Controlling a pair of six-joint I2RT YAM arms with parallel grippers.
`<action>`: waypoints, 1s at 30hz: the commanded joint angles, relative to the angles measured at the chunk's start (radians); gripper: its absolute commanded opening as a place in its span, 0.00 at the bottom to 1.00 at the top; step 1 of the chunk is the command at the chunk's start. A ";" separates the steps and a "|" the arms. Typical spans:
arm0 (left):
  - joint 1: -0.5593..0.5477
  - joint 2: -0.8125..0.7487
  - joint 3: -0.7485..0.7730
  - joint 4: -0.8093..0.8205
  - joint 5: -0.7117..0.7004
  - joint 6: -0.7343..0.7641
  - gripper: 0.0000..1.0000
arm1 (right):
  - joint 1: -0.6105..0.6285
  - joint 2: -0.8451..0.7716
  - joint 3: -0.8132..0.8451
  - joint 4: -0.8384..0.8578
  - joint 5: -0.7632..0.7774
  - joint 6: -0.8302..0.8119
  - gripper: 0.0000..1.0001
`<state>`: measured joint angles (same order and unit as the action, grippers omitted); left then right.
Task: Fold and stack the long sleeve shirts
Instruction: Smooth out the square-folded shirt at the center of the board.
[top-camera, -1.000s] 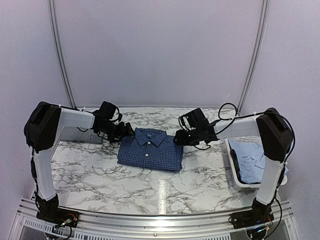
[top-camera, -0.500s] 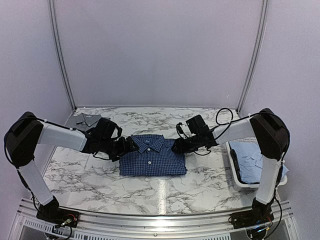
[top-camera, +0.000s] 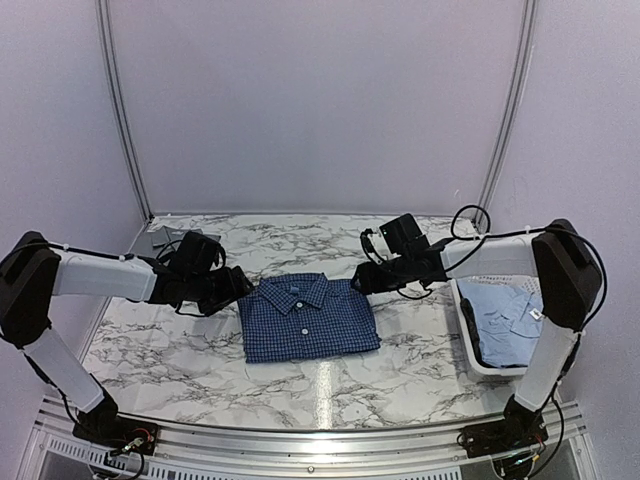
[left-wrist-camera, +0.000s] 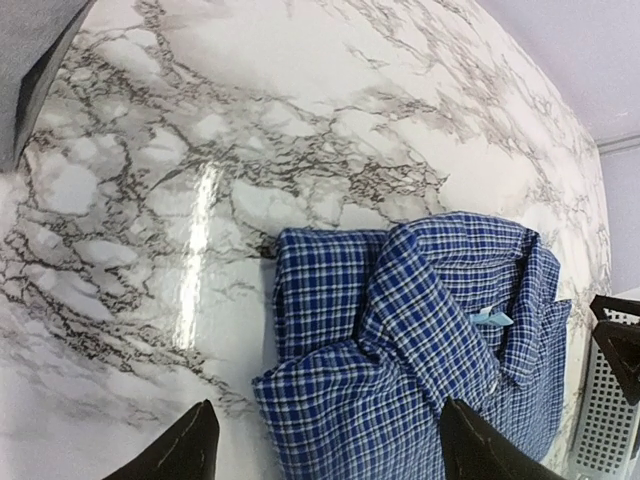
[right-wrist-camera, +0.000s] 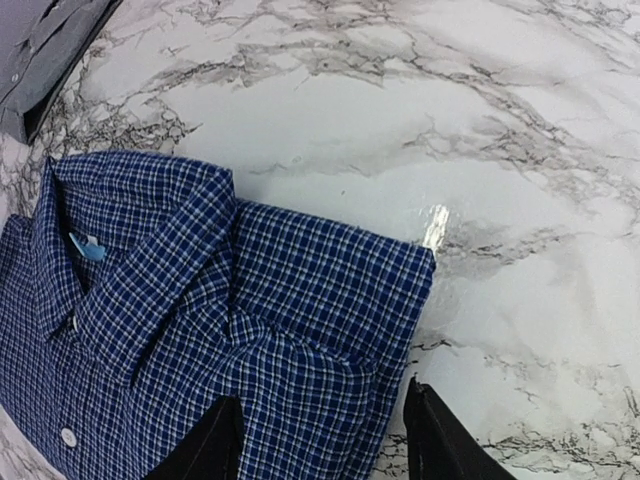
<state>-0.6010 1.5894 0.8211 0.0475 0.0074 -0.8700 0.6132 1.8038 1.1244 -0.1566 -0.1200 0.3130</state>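
A folded dark blue check shirt (top-camera: 308, 318) lies collar up in the middle of the marble table. My left gripper (top-camera: 240, 285) hangs open just over its back left corner. In the left wrist view that shoulder of the shirt (left-wrist-camera: 400, 350) shows between the spread fingers of the left gripper (left-wrist-camera: 330, 450). My right gripper (top-camera: 360, 280) stands open at the back right corner, and its fingers (right-wrist-camera: 215, 440) straddle the shirt's folded edge (right-wrist-camera: 330, 330). A grey shirt (top-camera: 165, 240) lies at the back left. A light blue shirt (top-camera: 505, 310) sits in a basket.
The white basket (top-camera: 466, 340) stands at the table's right edge, beside the right arm. The grey shirt (left-wrist-camera: 30, 60) shows at the top left of the left wrist view and the grey shirt (right-wrist-camera: 40, 50) likewise in the right wrist view. Purple walls close in the table.
The blue check shirt has slid toward the near edge and turned slightly. Both grippers rose a little from its back corners, and the left one has since drawn back a little to the left.
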 joint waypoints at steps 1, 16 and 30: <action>0.014 0.051 0.083 -0.067 0.036 0.090 0.73 | 0.026 0.023 0.087 -0.070 0.074 -0.011 0.49; 0.021 0.172 0.194 -0.185 -0.001 0.157 0.52 | 0.049 0.152 0.206 -0.152 0.155 -0.044 0.35; 0.025 0.203 0.235 -0.224 0.025 0.192 0.44 | 0.049 0.156 0.216 -0.154 0.154 -0.043 0.12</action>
<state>-0.5812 1.7653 1.0210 -0.1535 -0.0059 -0.7048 0.6582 1.9472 1.3010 -0.3054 0.0189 0.2749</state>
